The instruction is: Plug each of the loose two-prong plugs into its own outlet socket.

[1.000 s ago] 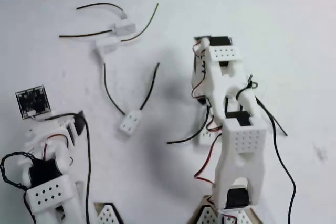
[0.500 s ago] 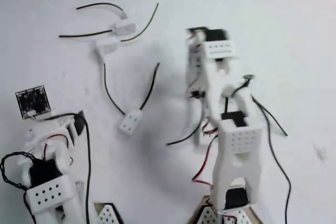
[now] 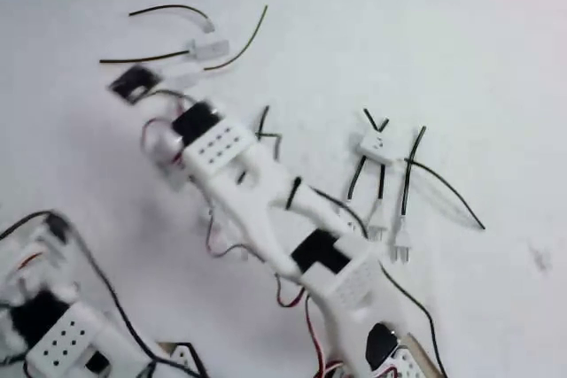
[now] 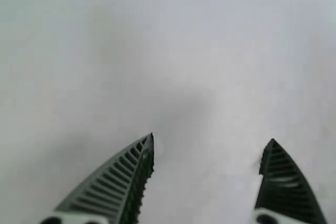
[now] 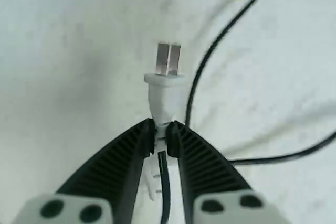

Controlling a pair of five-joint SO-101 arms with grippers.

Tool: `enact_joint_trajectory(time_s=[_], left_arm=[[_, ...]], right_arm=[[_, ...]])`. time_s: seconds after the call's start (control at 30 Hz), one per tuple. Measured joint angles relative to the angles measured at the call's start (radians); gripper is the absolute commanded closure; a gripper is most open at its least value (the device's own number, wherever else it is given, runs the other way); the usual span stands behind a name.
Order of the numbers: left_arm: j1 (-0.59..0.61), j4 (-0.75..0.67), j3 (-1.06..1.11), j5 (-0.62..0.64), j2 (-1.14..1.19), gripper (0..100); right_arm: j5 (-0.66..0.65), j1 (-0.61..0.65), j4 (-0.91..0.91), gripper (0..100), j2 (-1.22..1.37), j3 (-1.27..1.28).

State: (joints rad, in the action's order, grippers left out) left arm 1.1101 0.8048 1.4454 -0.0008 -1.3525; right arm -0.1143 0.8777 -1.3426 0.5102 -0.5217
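Since a second ago, our right arm point(image 3: 266, 210) has swung from the middle of the high view to its upper left. The left arm point(image 3: 53, 334) has drawn further into the lower left corner. Our right gripper point(image 5: 160, 127) is clamped on the back end of a white plug point(image 5: 163, 93). The plug's two prongs point away from the fingers, above the white table point(image 3: 496, 59). A black cable point(image 5: 220, 40) curves over the table beside it. Our left gripper point(image 4: 211, 138) stands wide apart over the table, holding nothing. In the high view, the right arm's tip lies just below a white socket point(image 3: 209, 46) at upper left. Right of centre sits a second socket point(image 3: 376, 146). Just below it lie two loose plugs point(image 3: 376, 229) point(image 3: 401, 252) side by side, well apart from the arm's tip.
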Motion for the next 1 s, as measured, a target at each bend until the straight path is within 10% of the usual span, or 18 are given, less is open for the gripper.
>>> enact_joint_trajectory(time_s=[0.13,0.47,1.0], left_arm=[[0.147,-0.126,0.074,-0.037,0.0,68],[0.084,-0.123,0.117,-0.075,0.0,68],[-0.325,0.405,-0.577,0.034,0.054,68]], right_arm=[[0.0,0.071,0.066,95.5,0.025,0.0],[0.0,0.069,0.028,65.0,0.087,-0.049],[0.0,-0.494,-0.373,65.1,0.017,-0.443]])
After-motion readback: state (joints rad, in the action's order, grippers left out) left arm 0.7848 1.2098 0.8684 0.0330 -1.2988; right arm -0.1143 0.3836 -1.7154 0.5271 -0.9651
